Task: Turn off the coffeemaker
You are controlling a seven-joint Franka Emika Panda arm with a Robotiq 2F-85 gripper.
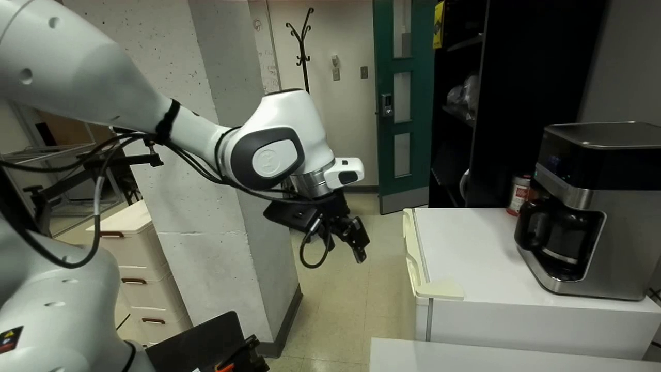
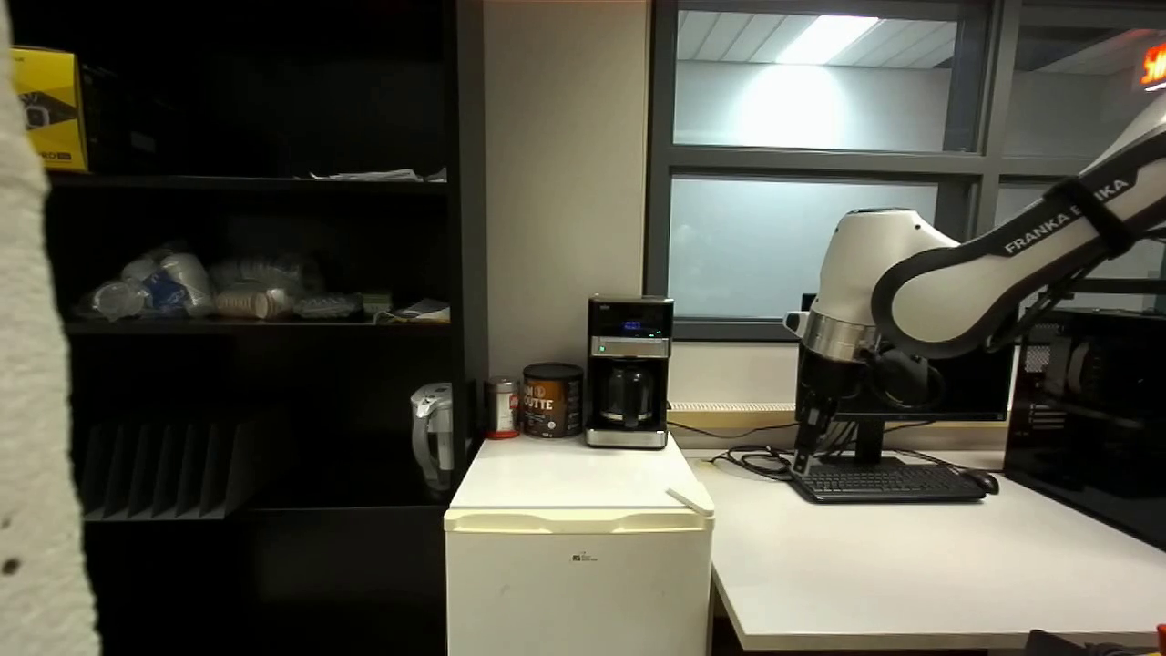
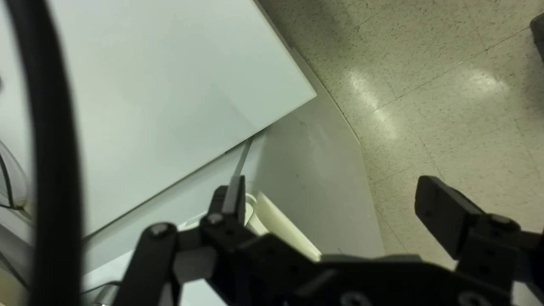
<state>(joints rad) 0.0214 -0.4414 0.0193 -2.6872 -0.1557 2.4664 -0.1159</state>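
Observation:
The coffeemaker is a boxy dark grey-and-black machine with a silvery top. It stands upright on the white fridge, and shows frontally in an exterior view. Its display has blue lit marks, and a small green light shows on the silvery band below. The glass carafe with a black handle sits inside it. My gripper is open and empty, pointing downward, well apart from the coffeemaker. In the wrist view, the open fingers hang above the fridge front and floor. The coffeemaker cannot be made out there.
A red-and-white can and a brown canister stand beside the coffeemaker. A white desk adjoins the fridge and bears a keyboard and monitor. A black shelf and a concrete pillar stand nearby. A cable loops at my gripper.

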